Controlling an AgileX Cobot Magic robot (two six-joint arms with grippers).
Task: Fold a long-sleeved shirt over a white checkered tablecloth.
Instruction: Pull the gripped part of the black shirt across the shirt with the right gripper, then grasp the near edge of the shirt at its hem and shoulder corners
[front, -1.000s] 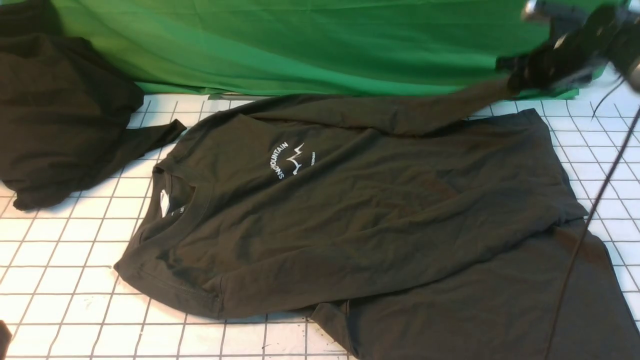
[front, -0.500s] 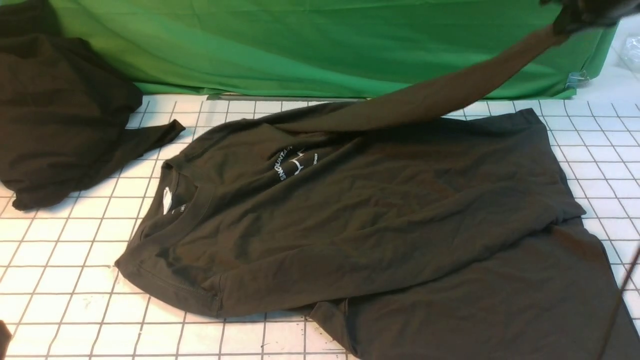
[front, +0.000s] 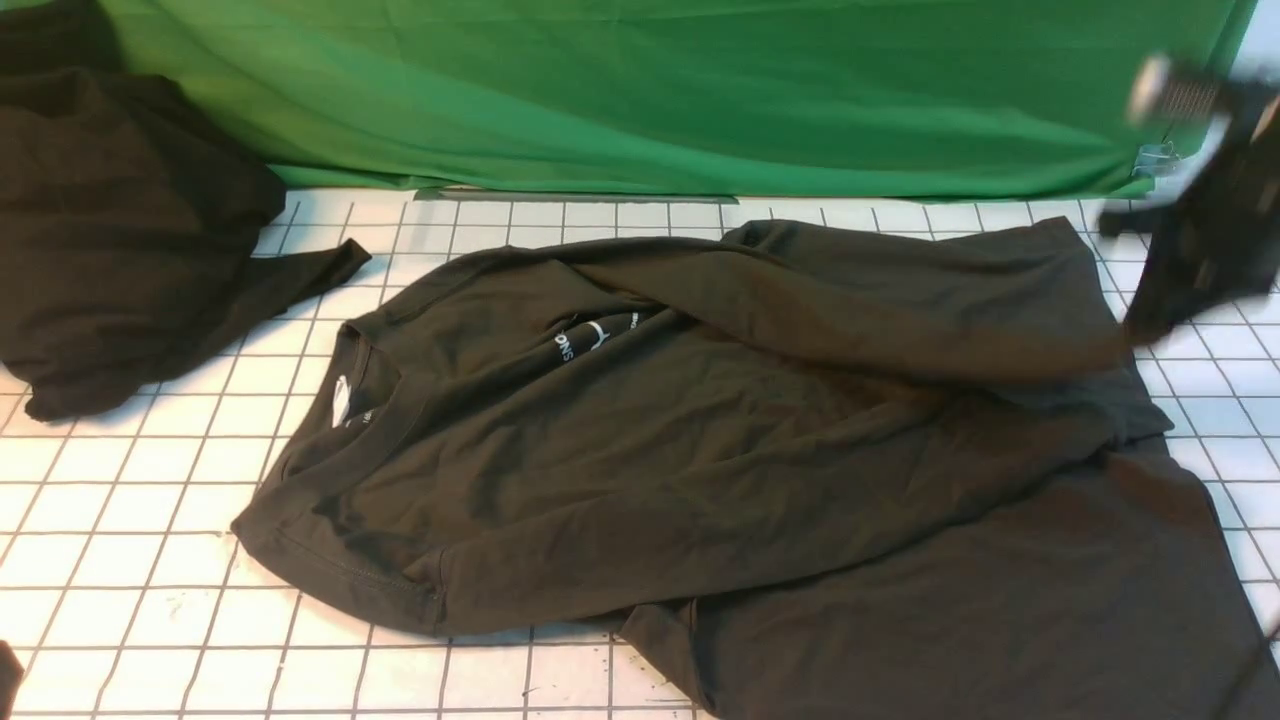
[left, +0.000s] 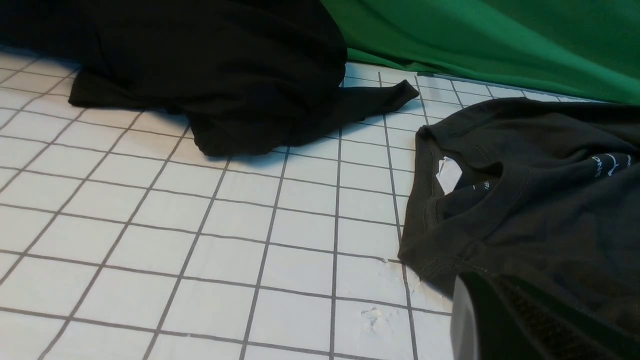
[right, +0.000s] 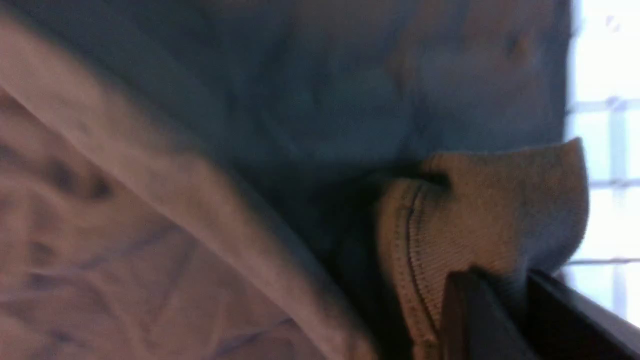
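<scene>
Right gripper (right: 510, 300) around shirt (front: 700, 450) cuff (ribbed)

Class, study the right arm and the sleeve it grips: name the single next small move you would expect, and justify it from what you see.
Probably lower the right tool slightly and open it. It pinches the cuff, while the sleeve lies folded across the long-sleeved shirt, with a chest fold partly covering the logo, so only the release seems left.

Bright light, soft shadows beside long-sleeved shirt (left: 550, 220). Front view: right end effector (front: 1175, 250) motion-smeared. Right wrist view: soft focus, white checkered tablecloth (right: 600, 220) blown out.
</scene>
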